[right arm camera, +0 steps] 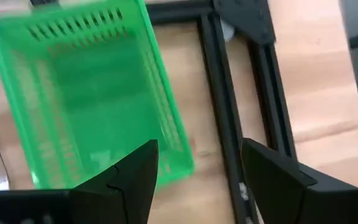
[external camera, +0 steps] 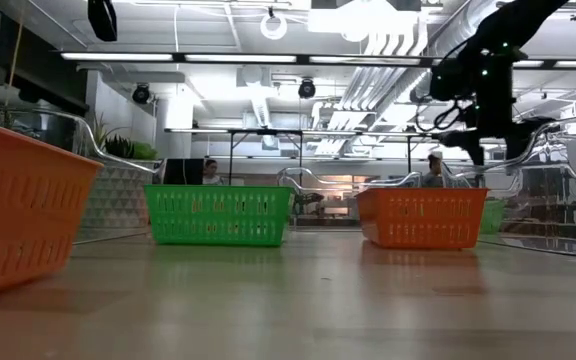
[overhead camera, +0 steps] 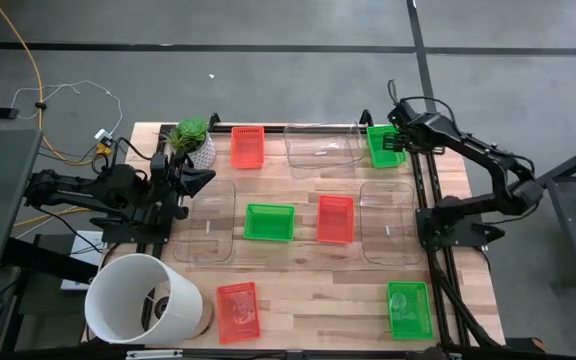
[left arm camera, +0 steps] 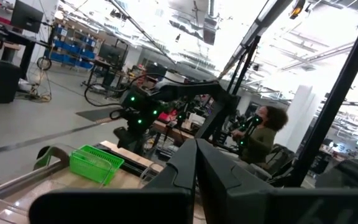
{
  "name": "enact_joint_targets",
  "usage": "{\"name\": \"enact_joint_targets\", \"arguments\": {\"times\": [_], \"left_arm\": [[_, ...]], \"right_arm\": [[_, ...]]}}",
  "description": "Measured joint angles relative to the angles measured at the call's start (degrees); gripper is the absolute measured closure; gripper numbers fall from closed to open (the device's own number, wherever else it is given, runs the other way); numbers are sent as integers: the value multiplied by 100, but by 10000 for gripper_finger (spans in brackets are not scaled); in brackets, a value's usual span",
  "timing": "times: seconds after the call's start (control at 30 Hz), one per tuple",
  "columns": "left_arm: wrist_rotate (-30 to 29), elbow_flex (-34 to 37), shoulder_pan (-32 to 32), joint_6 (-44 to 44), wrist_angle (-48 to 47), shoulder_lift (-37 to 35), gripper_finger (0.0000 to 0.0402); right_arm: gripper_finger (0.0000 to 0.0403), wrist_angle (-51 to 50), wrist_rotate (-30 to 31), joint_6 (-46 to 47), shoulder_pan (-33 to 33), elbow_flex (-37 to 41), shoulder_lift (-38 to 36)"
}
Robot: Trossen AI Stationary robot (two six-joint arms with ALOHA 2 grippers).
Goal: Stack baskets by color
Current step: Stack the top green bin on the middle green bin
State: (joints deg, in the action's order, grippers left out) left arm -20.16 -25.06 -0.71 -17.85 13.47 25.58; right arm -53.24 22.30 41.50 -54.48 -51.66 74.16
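Three red baskets and three green baskets lie on the wooden table, with three clear ones among them. My right gripper hangs open over the far-right green basket, pointing steeply down at the basket's right rim. One fingertip stands over the basket and the other over the black frame rail, and neither touches. My left gripper waits shut at the table's left edge, held level above a clear basket.
A white bucket stands upright at the near left corner. A small potted plant stands at the far left. Black frame rails run along the table's right side. A seated person shows in the room beyond.
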Motion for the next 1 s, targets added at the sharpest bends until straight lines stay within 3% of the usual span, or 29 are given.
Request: {"name": "enact_joint_targets", "arguments": {"times": [0.1,0.27,0.47,0.83,1.0], "left_arm": [[2,0,-2,0,0,0,402],[2,0,-2,0,2,0,402],[4,1,-2,0,1,1,402],[4,0,0,0,2,1,402],[4,2,0,-5,2,0,402]], "right_arm": [[186,-8,221,276,91,9,223],[198,268,-42,947,65,9,691],[213,255,84,1967,54,9,1022],[235,616,269,1910,49,9,1691],[269,613,280,1790,46,9,1905]]}}
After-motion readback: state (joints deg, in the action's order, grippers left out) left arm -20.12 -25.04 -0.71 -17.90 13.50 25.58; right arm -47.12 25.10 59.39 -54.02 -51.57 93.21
